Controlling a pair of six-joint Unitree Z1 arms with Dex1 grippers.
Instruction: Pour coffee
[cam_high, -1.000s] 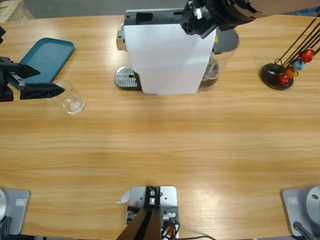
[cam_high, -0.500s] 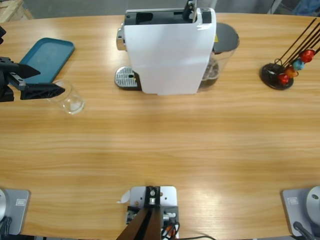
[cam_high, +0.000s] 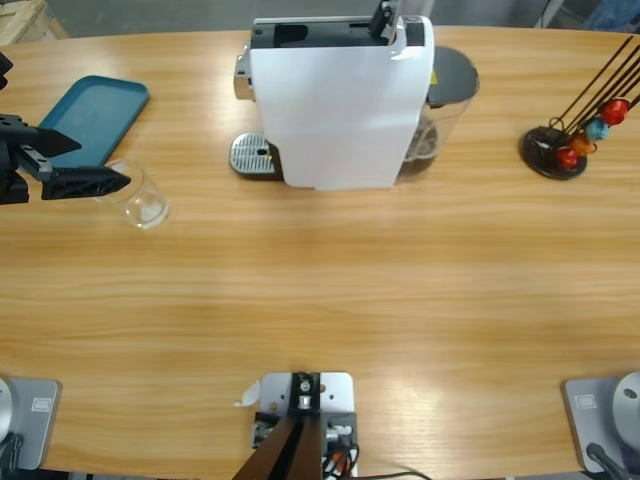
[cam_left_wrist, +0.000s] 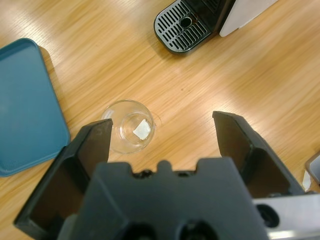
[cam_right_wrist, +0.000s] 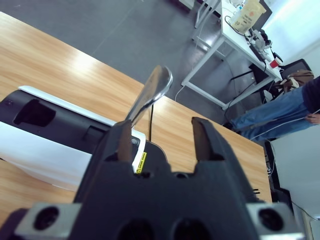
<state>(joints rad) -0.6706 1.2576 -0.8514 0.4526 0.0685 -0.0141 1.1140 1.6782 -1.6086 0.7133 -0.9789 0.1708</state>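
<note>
Here, glass (cam_left_wrist: 131, 126) just beyond open left pincer (cam_left_wrist: 165, 142)

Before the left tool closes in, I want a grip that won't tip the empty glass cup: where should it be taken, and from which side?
Grip the glass cup across its round wall, below the rim. It stands upright, mouth up, beside the teal tray. The left tool, jaws open, is at its tray-side rim; likely best to come in level from there, one jaw on either side of the wall.

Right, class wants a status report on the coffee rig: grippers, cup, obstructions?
Left gripper open above empty glass cup. Right gripper open, beside raised machine lever. No coffee visible. Drip tray unobstructed.
</note>
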